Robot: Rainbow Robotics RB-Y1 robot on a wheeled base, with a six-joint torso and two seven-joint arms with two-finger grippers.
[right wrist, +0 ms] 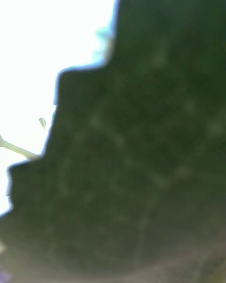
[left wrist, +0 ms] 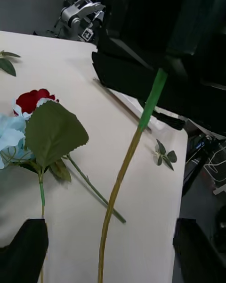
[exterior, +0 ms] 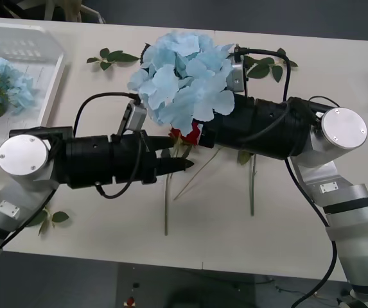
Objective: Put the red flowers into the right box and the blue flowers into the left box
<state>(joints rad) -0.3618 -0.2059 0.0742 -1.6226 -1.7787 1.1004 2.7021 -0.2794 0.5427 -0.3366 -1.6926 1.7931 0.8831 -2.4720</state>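
Observation:
A big pale blue flower is held up over the table's middle. My right gripper reaches in under its bloom. From the left wrist it shows as a black block shut on the long green-yellow stem, which hangs down. A leaf covers the right wrist camera. A red flower lies on the table between the grippers. My left gripper is open just left of it. Another blue flower lies in the left box. The right box is partly in view.
Loose green leaf sprigs lie at the back left, at the back right and near my left elbow. Thin stems cross the table's middle. The front strip of the table is bare.

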